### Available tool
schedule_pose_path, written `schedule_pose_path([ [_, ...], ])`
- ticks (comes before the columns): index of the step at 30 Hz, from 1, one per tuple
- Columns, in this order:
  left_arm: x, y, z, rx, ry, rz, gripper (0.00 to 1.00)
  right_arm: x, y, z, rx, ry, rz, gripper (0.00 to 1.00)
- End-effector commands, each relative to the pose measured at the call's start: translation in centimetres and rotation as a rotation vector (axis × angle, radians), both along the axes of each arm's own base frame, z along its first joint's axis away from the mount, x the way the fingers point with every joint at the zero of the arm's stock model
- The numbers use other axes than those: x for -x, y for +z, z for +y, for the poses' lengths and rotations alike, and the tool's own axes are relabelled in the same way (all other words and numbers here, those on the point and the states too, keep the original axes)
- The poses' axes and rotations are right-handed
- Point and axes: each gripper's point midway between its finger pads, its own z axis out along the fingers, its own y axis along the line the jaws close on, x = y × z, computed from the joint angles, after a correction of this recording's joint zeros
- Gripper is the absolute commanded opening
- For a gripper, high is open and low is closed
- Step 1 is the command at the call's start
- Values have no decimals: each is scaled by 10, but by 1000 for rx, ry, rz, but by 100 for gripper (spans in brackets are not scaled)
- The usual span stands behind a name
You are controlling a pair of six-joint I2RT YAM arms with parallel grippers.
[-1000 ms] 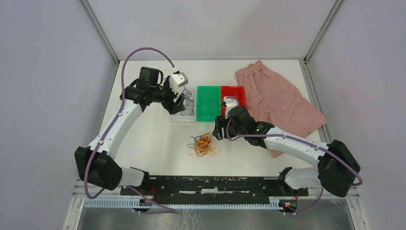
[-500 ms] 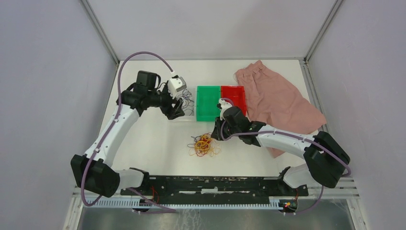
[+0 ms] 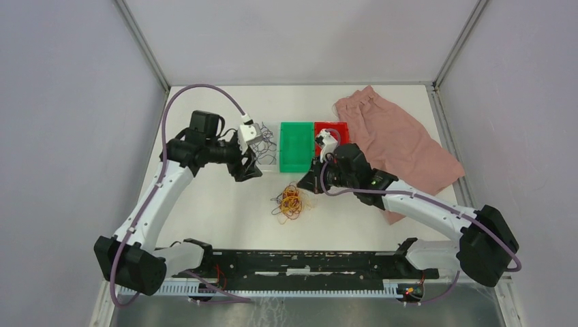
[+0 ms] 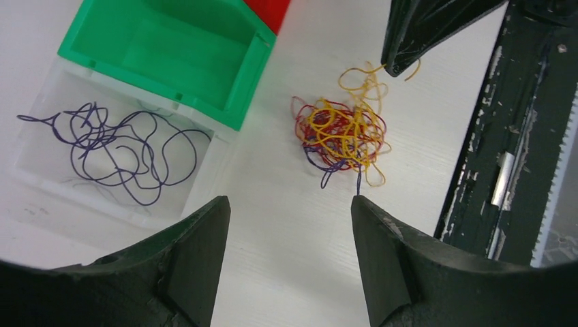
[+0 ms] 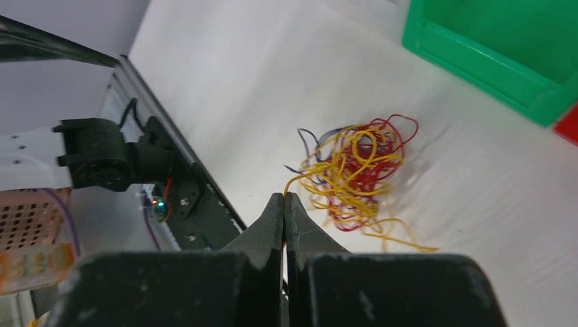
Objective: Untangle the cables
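Note:
The cables point(image 3: 291, 202) lie as a small tangle of red, orange-yellow and dark purple strands on the white table; the wrist views show the tangle point(image 4: 344, 133) point(image 5: 358, 174) too. My right gripper point(image 3: 304, 185) is just right of the tangle and is shut on one orange-yellow strand at its tips point(image 5: 284, 196). That strand rises from the pile to the right gripper point(image 4: 395, 67). My left gripper point(image 3: 247, 170) hangs open above the table to the left of the tangle, with nothing between its fingers point(image 4: 290, 204). A separate purple cable point(image 4: 116, 146) lies curled in a clear tray point(image 4: 41, 153).
A green bin point(image 3: 296, 146) and a red bin point(image 3: 335, 133) stand side by side behind the tangle, next to the clear tray point(image 3: 262, 163). A pink cloth point(image 3: 395, 143) lies at the back right. A black rail point(image 3: 300, 262) runs along the near edge.
My right gripper has shut on an orange-yellow strand and drawn it up. My left gripper has moved from over the clear tray toward the near side.

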Motion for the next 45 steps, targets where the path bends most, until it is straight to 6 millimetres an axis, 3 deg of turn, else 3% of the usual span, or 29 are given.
schedule_pose_path([
  [1, 25, 20, -15, 94, -160, -103, 72, 12, 91, 28, -267, 142, -118, 0],
  [7, 51, 28, -40, 168, -270, -183, 70, 28, 161, 37, -473, 235, -184, 0],
  [11, 56, 30, -54, 235, -244, -179, 64, 38, 191, 39, -554, 290, -213, 0],
  [21, 66, 65, -73, 415, -201, -244, 59, 55, 228, 42, -689, 380, -232, 0],
  [28, 81, 63, -81, 441, -251, -211, 60, 66, 253, 40, -757, 427, -259, 0],
  [36, 74, 71, -82, 464, -223, -246, 54, 77, 271, 35, -806, 460, -276, 0],
  [38, 72, 80, -84, 493, -206, -235, 50, 77, 267, 37, -801, 461, -268, 0],
  [43, 72, 105, -90, 545, -211, -207, 12, 73, 255, 36, -773, 434, -264, 7],
  [45, 76, 117, -90, 560, -226, -210, 4, 72, 250, 35, -747, 421, -273, 27],
])
